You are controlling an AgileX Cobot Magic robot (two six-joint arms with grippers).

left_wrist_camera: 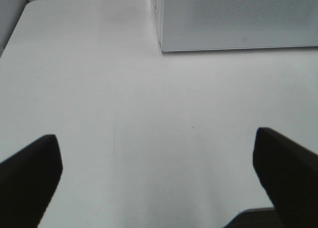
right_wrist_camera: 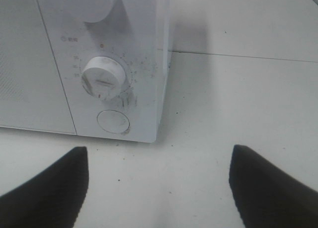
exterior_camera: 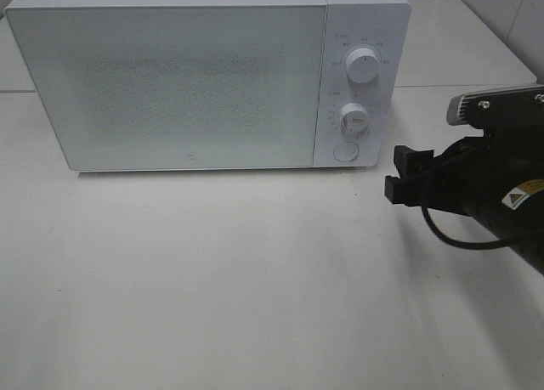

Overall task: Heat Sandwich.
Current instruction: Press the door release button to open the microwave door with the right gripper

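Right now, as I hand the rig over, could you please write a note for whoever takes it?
Left gripper: open, empty, over the table.
Right gripper: open, empty, just right of the microwave, low by its round button.
Sandwich: not in view; the door is shut, so whether it is inside cannot be told.
Done: nothing confirmable.
Left: find the sandwich, then likely work the dials or button.

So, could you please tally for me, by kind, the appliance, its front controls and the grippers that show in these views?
Microwave: 1
Dial knobs: 2 (upper knob, lower knob)
Round button: 1
Grippers: 2 (left gripper, right gripper)
Total: 6
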